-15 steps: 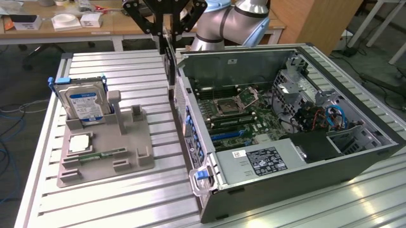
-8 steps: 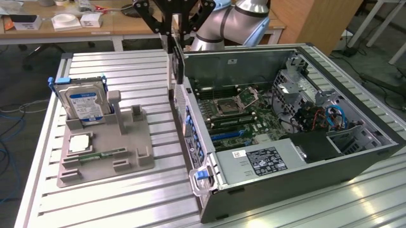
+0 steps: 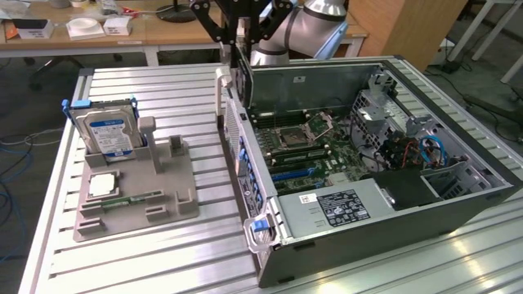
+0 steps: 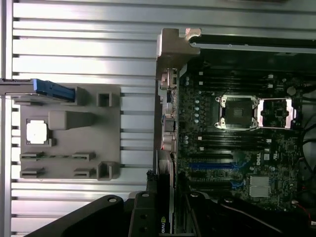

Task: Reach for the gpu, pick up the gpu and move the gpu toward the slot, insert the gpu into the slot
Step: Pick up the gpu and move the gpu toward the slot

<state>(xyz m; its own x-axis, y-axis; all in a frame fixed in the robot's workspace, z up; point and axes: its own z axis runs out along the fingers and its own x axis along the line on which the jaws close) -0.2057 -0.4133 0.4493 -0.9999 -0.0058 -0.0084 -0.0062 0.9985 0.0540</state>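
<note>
Exterior view: the jaws are closed part way on the gpu (image 3: 242, 73) & hold it from above (the card hangs upright, w/ its pale bracket toward the exterior view's left). It is over the back corner of the open PC case (image 3: 343, 257), not in a slot yet. Wrist view: the card is seen edge-on by the motherboard (image 4: 247, 148). A hard drive (image 3: 110, 131) stands in the grey tray (image 3: 131, 217) on the worktop (image 3: 163, 263), well apart.
</note>
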